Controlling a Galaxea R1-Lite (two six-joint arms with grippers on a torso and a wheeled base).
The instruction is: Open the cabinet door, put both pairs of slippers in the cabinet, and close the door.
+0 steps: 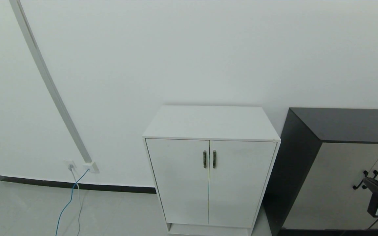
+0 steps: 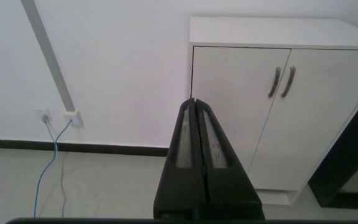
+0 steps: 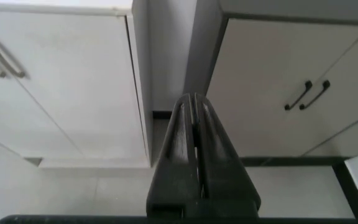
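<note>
A white two-door cabinet [image 1: 210, 170] stands against the wall with both doors closed and two dark handles [image 1: 209, 159] side by side at the centre. The left wrist view has the same cabinet [image 2: 278, 112] ahead, with my left gripper [image 2: 194, 102] shut and empty, some way off from it. My right gripper [image 3: 195, 98] is shut with nothing in it, level with the gap between the white cabinet [image 3: 55, 87] and a dark one. In the head view the right gripper [image 1: 365, 179] sits low at the right, in front of the dark cabinet.
A dark cabinet [image 1: 336, 164] with pale doors and black handles [image 1: 364, 178] stands right beside the white one. Wall sockets [image 1: 80, 165] with a blue cable [image 1: 67, 203] sit to the left, under a slanting cable duct [image 1: 49, 82]. Pale tiled floor lies in front.
</note>
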